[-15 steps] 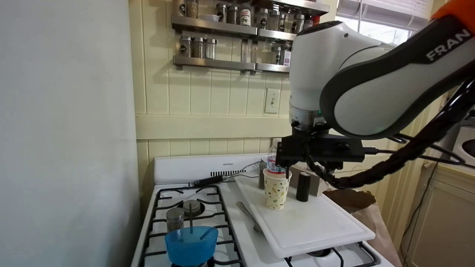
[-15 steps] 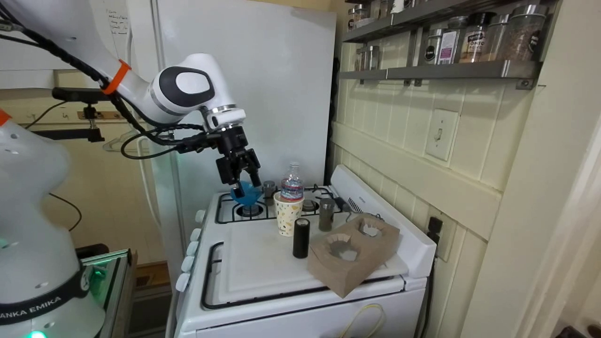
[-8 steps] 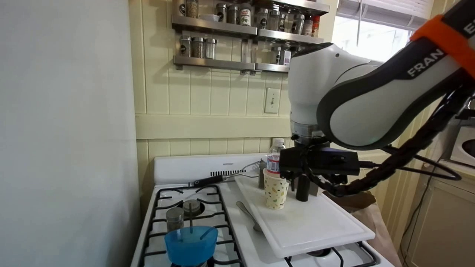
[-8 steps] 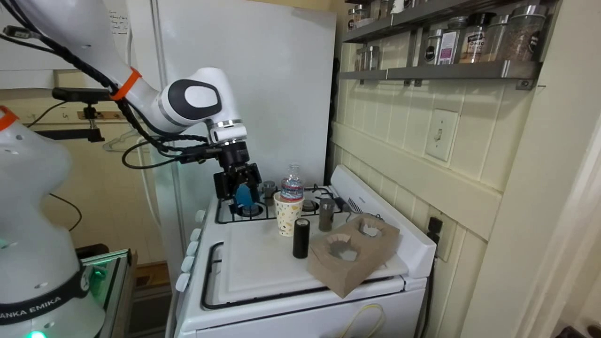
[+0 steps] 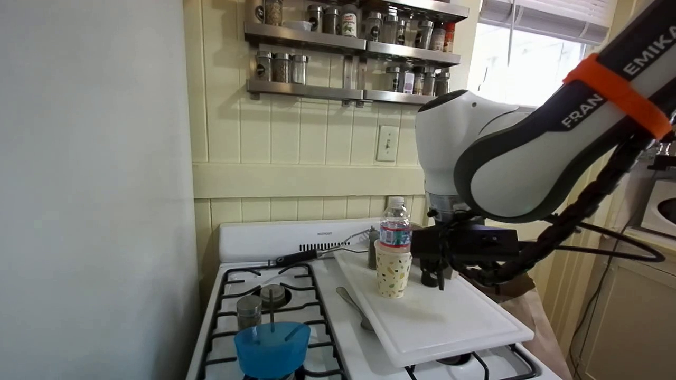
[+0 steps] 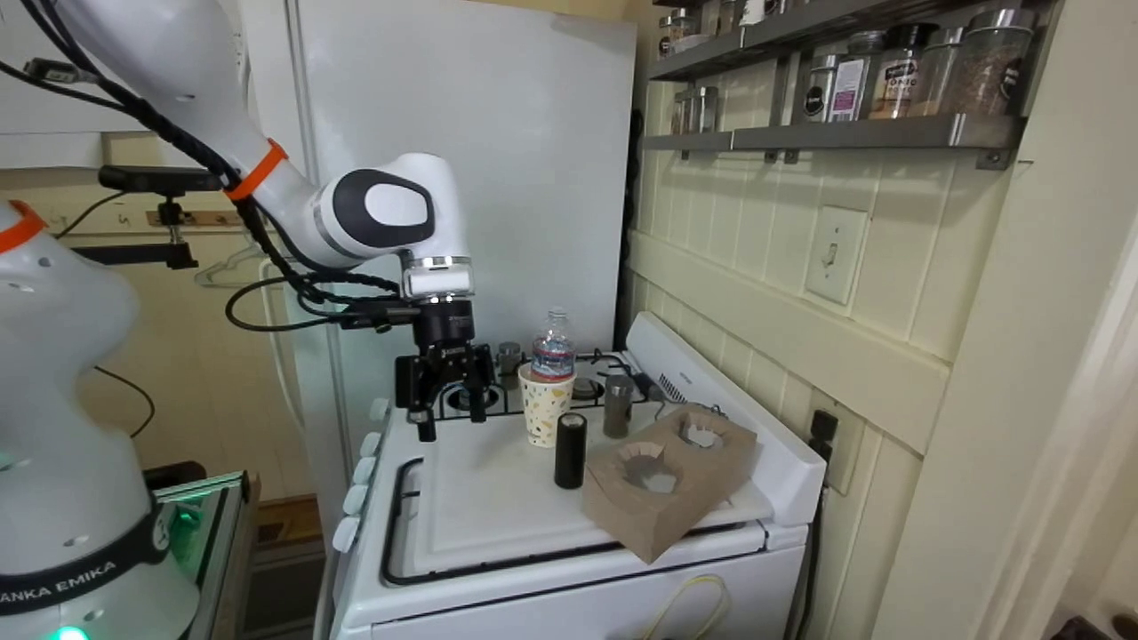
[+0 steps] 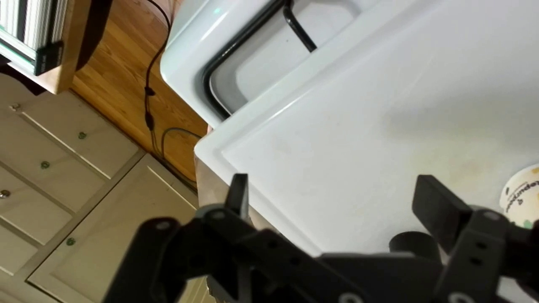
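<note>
The gripper (image 7: pixel 332 185) hangs above the board (image 7: pixel 320 134), its fingers (image 7: pixel 238 191) spread wide and gripping nothing; the board shows between them in the wrist view. Nearest is the black cylinder (image 7: pixel 412 244), low in that frame beside one finger and partly covered by the gripper. The cup (image 7: pixel 524 195) is cut off at the right edge.

In an exterior view both stand upright on the board near mid-frame, to the right of the gripper and apart from it, the bottle (image 6: pixel 553 348) rising out of the cup. The cylinder is hemmed in: the cup at its upper left, the shaker (image 6: pixel 618 407) at its upper right, the box (image 6: pixel 662 511) just beside it at lower right.

In an exterior view the arm (image 5: pixel 515 169) and gripper hide most of the box and the upper part of the cylinder. Only there does the spoon (image 5: pixel 355 307) show, by the board's left edge; the blue bowl (image 5: pixel 272 351) is plain there too, at the bottom, left of centre. The wrist view adds drawers (image 7: pixel 54 168) at the left edge.
</note>
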`<action>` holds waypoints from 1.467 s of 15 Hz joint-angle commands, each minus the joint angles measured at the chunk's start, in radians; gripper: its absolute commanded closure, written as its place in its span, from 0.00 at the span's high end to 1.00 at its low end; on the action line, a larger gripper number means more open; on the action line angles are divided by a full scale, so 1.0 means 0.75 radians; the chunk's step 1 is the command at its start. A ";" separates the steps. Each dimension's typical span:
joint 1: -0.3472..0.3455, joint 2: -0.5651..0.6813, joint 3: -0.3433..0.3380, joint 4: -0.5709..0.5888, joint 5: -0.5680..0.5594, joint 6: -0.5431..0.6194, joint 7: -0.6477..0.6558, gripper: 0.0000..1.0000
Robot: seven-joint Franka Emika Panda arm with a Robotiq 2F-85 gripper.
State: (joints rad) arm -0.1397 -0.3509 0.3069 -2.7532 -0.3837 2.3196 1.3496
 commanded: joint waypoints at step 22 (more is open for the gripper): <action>-0.055 0.291 -0.289 0.007 -0.748 0.507 0.376 1.00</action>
State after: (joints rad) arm -0.1674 -0.1764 0.1113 -2.7483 -0.8759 2.6433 1.5899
